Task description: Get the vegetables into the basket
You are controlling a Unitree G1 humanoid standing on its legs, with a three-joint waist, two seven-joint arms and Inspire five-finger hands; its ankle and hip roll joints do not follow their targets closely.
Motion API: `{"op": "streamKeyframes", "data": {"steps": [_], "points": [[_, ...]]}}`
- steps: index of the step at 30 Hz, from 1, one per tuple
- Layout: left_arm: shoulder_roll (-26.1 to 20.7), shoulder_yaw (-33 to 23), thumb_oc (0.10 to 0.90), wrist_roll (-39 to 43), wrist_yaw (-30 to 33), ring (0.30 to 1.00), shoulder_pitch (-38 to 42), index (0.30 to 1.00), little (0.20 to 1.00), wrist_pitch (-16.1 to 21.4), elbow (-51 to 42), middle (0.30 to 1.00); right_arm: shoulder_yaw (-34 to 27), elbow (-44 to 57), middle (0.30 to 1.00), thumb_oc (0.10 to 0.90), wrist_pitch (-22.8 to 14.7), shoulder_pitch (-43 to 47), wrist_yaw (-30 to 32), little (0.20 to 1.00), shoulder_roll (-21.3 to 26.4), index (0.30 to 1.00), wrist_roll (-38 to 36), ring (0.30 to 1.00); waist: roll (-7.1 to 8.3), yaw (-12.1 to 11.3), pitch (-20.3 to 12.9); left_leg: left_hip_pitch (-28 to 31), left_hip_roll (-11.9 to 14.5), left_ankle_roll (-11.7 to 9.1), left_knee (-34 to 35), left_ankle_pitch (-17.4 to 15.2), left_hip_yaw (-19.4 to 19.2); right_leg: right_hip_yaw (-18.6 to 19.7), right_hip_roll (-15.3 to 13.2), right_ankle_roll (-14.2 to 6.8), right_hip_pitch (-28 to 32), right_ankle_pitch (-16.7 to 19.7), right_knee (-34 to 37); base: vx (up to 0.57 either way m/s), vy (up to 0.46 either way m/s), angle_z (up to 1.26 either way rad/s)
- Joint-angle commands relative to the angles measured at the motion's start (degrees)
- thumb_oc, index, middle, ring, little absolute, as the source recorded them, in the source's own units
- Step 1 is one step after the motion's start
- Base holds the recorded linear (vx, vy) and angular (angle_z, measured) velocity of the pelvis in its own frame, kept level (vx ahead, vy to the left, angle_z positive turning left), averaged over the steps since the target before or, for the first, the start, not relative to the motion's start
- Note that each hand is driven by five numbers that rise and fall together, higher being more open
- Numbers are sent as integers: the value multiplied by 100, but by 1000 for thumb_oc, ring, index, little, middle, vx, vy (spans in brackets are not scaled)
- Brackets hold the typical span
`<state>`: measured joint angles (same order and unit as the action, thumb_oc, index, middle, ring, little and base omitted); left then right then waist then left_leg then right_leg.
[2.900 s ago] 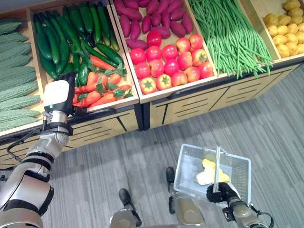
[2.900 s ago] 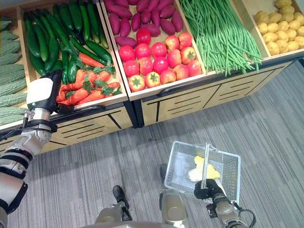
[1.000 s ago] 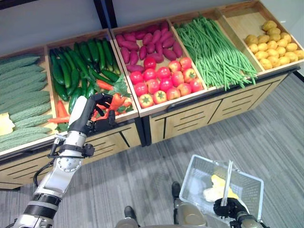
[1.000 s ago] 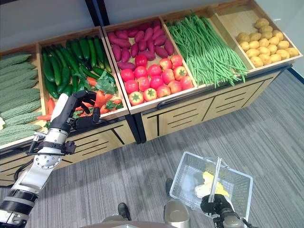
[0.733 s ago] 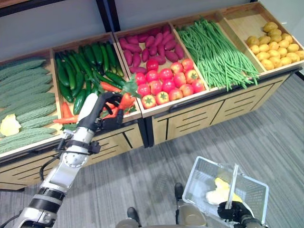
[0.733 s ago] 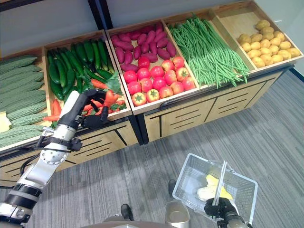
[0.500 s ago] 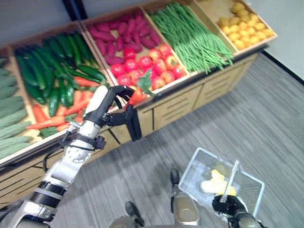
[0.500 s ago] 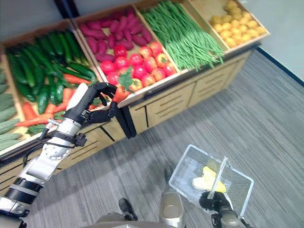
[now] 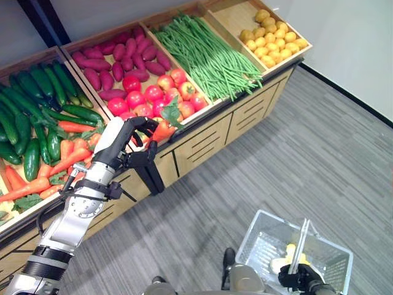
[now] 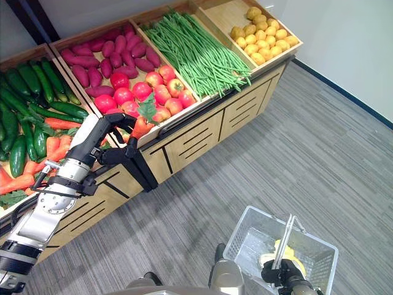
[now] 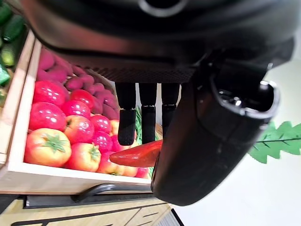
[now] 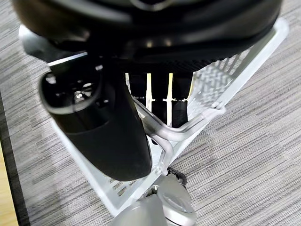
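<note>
The robot's left hand (image 9: 126, 144) is raised in front of the long wooden produce counter (image 9: 202, 132), its dark fingers (image 11: 127, 123) curled around a smooth orange carrot with a flat green leafy top (image 9: 161, 130). The carrot's tapered body lies pinched between fingers and thumb, with the leaf sticking up just past the counter's front edge, near the tomatoes.

The counter is pale wood with slatted drawer fronts and black handles, split into open bins. One bin holds glossy dark green cucumbers (image 9: 31, 104) over more loose orange carrots (image 9: 37, 178). The next has dull purple sweet potatoes (image 9: 107, 58) behind round, shiny red tomatoes (image 9: 150, 98). Beside that lies a thick pile of long thin green beans (image 9: 206, 52), and the end bin holds small knobbly yellow potatoes (image 9: 273, 43).

Low down near the robot, the right hand (image 9: 301, 276) has its fingers (image 12: 157, 103) wrapped round the thin metal handle (image 10: 284, 241) of a pale, translucent rectangular shopping basket with perforated walls (image 9: 270, 236). The basket hangs just above the grey, streaked carpet floor (image 9: 295, 147), well apart from the counter. Something yellow and lumpy (image 10: 284, 251) lies inside it; I cannot tell what it is.
</note>
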<state>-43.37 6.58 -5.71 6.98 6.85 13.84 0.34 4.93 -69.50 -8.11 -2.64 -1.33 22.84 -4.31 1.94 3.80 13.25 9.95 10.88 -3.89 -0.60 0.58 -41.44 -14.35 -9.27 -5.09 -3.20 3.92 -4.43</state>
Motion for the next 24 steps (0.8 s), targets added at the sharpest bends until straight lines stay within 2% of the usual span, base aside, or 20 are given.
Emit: {"op": "streamKeyframes", "data": {"steps": [1,5,6,8,9,10,11,12,14,15,19,20,24], "points": [[-90,-324,400,78,128,300,363,300,300,435,-629,300,61,-137,300,400,-155,-168,12,300,133,300,63,300,115,22,-215,-463,-60,-283,-237,-142,260,-261,-432,-539,583,-526,-33,10,-143,-1],[0,-232,400,95,141,300,463,300,300,429,-585,300,2,-114,300,400,-158,-246,28,300,166,300,17,300,14,129,-176,-467,53,-399,-296,-29,247,-163,-329,-469,602,-593,23,1,-132,-4],[50,-187,400,116,149,300,543,300,300,432,-541,300,-6,-133,300,400,-154,-251,30,300,209,300,-19,300,-19,142,-140,-643,199,-517,-651,10,361,-62,-265,-390,655,-662,131,0,-158,-4],[53,-179,400,116,151,300,558,300,300,437,-529,300,-11,-135,300,400,-155,-247,28,300,212,300,-23,300,-34,142,-139,-683,250,-535,-738,-24,379,-71,-240,-374,658,-665,142,-22,-93,-10],[119,-129,400,175,164,300,620,300,300,465,-494,300,28,-223,300,400,-156,-125,51,300,337,300,-49,300,-40,8,26,-1005,338,-671,-1351,195,1075,133,-130,-218,647,-667,159,-49,4,-32],[160,-161,400,200,197,300,529,300,300,448,-516,300,63,-261,300,400,-142,-22,74,300,398,300,-44,300,-74,-126,39,-1080,-7,-621,-1081,157,1980,311,-119,-246,557,-649,152,-44,38,-62],[193,-182,400,166,228,300,481,300,300,444,-529,300,90,-273,300,400,-146,23,97,300,410,300,-38,300,-62,-199,24,-1126,-196,-545,-785,-10,2530,446,-169,-287,485,-601,185,6,113,-83],[207,-217,400,128,278,300,439,300,300,449,-548,300,129,-251,300,400,-158,62,110,300,408,300,-48,300,-35,-267,40,-1160,-281,-485,-574,-156,3008,681,-172,-337,397,-522,233,4,60,-111],[58,-228,400,67,344,300,437,300,300,505,-625,300,293,-178,300,400,-162,159,28,300,431,300,9,300,8,-355,8,-1274,-278,-384,-167,-63,3545,1090,-166,-435,161,-320,279,50,129,-108],[30,-221,400,71,328,300,468,300,300,515,-697,300,295,-164,300,400,-170,139,26,300,424,300,14,300,20,-352,-9,-1247,-279,-358,-76,1,3377,1120,-202,-457,159,-275,300,73,141,-97],[-6,-112,400,123,284,300,531,300,300,562,-748,300,222,-183,300,400,-175,134,31,300,424,300,-53,300,39,-325,-20,-1168,-455,-241,-9,-38,3229,1191,-347,-516,144,-234,264,56,221,-93],[-114,-93,400,91,272,300,569,300,300,563,-785,300,217,-156,300,400,-163,119,15,300,362,300,-78,300,75,-227,-35,-1093,-607,-167,47,-111,3066,1321,-483,-607,74,-102,267,12,271,-29],[-149,-171,400,76,252,300,528,300,300,547,-835,300,268,-219,300,400,-133,131,-2,300,223,300,18,300,190,-259,-96,-992,-790,-49,78,-217,2782,1498,-645,-757,-137,232,280,17,211,-37]]}}
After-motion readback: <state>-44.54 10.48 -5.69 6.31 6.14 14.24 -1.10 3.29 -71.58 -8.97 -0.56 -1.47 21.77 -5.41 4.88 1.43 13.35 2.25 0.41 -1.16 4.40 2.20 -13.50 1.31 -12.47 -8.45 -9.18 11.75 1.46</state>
